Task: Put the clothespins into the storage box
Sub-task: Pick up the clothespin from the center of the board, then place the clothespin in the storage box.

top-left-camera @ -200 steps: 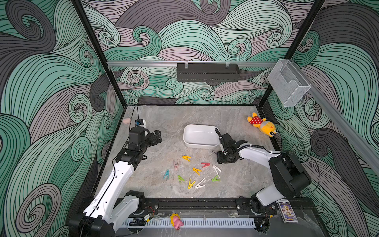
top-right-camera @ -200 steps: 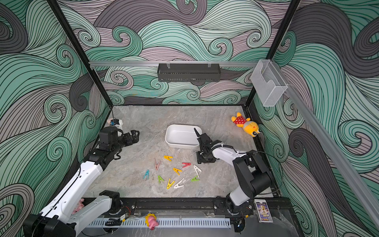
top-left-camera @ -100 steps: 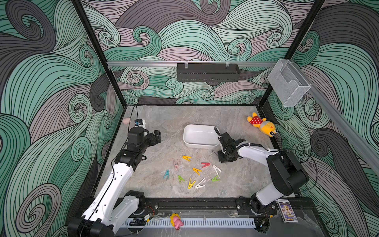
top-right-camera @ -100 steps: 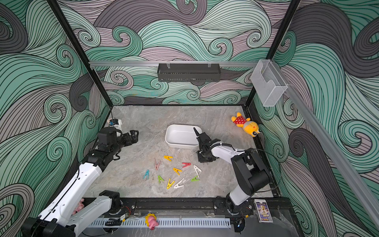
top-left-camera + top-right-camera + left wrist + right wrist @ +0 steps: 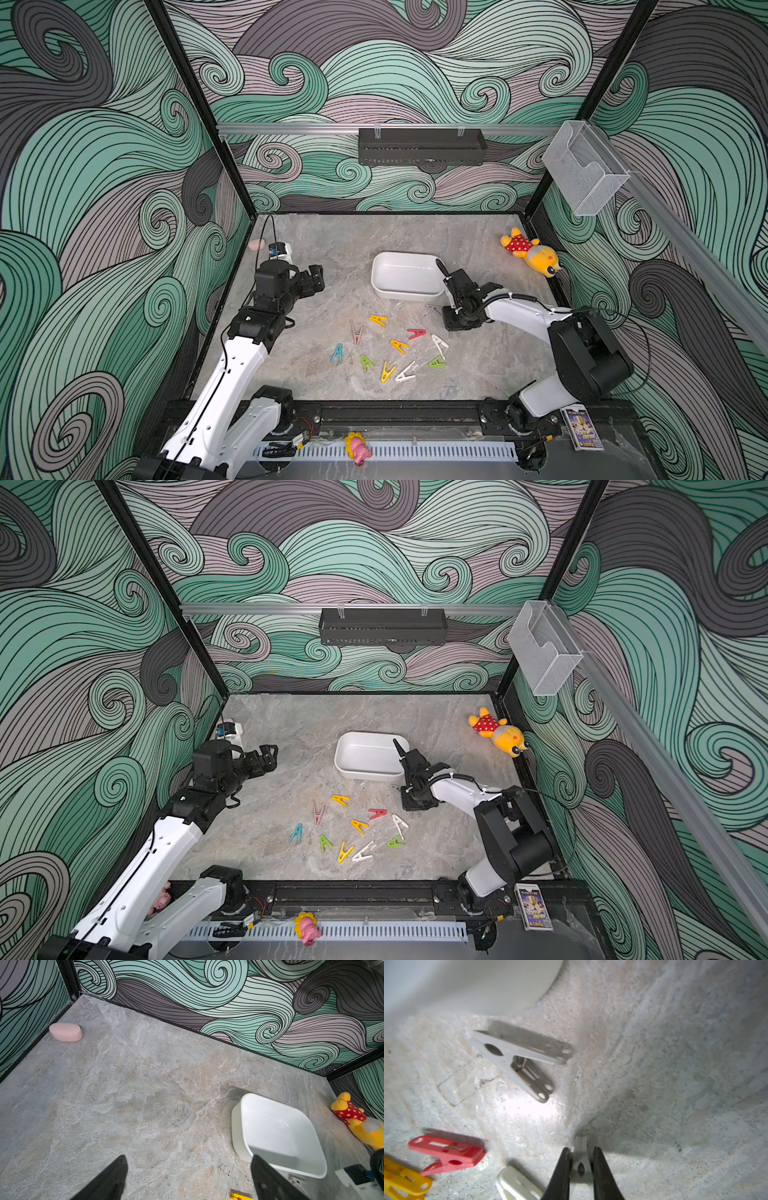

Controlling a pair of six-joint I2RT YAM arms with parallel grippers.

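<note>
Over the marble table (image 5: 311, 249), in both top views, my right gripper (image 5: 455, 326) points down at the surface just in front of the storage box (image 5: 405, 274), by its right front corner. My left gripper (image 5: 316, 278) hangs above bare table well to the left of the box. The clothespins (image 5: 399, 345) that I can see lie loose on the table in front of the box, between my two arms, none of them in it. From the left wrist view, my left fingers (image 5: 108, 1180) stand wide apart and hold nothing. The box is beyond them and to one side, with a plush toy (image 5: 357, 1118) past it and a pink oval block (image 5: 65, 1031) in the far corner. From the right wrist view, my right fingers (image 5: 562, 1167) are pinched shut on a grey clothespin (image 5: 581, 1145), which lies about level with its jaw tip pointing away past my fingertips; whether it touches the table I cannot tell. A second grey clothespin (image 5: 517, 1057) lies flat between that grip and the blurred box wall. A red clothespin (image 5: 448, 1154), a yellow clothespin (image 5: 402, 1182) and a white clothespin (image 5: 517, 1184) lie off to one side.
</note>
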